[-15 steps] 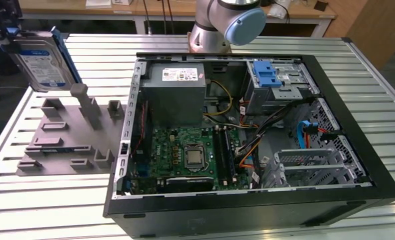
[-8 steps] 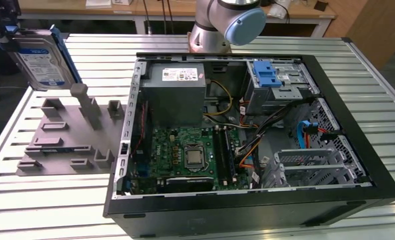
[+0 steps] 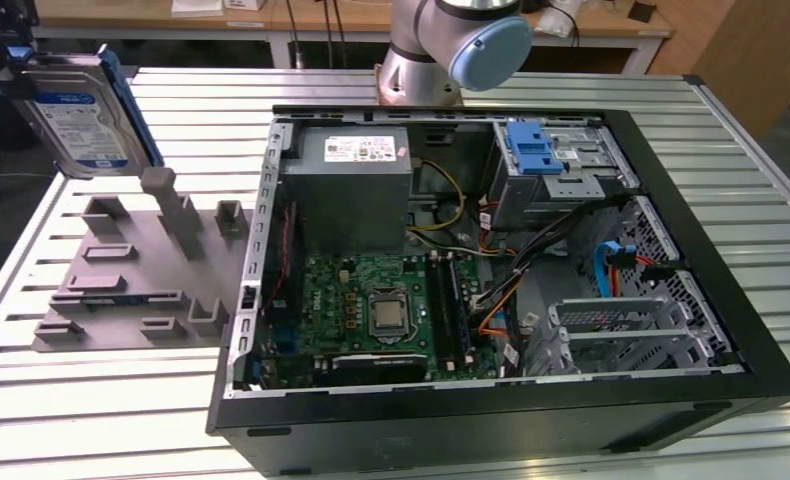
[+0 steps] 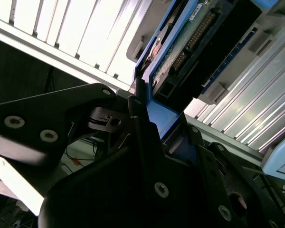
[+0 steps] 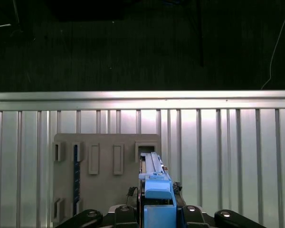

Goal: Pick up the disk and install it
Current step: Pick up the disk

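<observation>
figure: exterior view with both wrist views. the hand (image 3: 11, 58), at the upper left of the exterior view, is closed on the disk (image 3: 82, 118) and grips it across its thin sides. in the first wrist view the disk (image 5: 154, 183) is seen edge-on, its blue rail pinched between the two fingers; the second wrist view shows the same clamp from the side (image 4: 164, 128).

the disk hangs clear of the desk (image 3: 48, 420), above and behind the grey fixture (image 3: 128, 290). its labelled face is turned toward the exterior camera. its long axis runs away from the hand, sloping down and toward the right of the frame, so the free end points roughly at the fixture's posts.

the open computer case (image 3: 502, 420) fills the centre and right of the exterior view. the drive cage (image 3: 569, 185), with its blue latch (image 3: 539, 148), sits in the case's upper right corner. it lies well apart from the disk, with the case's near wall and the power supply between them. the arm (image 3: 455, 40) rises behind the case at the top centre.
</observation>
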### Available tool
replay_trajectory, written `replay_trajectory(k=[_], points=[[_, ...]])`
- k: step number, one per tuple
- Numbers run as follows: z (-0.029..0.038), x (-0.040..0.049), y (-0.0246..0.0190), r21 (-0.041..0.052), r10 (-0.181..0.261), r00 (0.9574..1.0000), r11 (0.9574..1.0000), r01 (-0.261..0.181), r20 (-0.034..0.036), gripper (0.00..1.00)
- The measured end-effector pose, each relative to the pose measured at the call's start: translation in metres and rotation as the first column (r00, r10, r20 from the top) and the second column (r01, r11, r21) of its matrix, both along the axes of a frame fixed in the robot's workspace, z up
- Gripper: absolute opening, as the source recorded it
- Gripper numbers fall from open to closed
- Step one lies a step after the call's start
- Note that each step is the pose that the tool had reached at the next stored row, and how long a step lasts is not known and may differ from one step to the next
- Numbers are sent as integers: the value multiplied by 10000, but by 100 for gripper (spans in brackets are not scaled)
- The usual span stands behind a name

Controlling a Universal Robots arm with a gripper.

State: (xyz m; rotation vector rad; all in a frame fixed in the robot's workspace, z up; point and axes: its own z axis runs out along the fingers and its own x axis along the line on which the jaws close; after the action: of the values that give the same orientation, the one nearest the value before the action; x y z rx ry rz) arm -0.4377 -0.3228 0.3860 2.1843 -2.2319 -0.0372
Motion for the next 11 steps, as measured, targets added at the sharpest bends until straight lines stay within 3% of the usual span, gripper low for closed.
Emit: replay_trajectory(k=[11], points=[[70,0,4,0,0,10000,10000,0,0,36]])
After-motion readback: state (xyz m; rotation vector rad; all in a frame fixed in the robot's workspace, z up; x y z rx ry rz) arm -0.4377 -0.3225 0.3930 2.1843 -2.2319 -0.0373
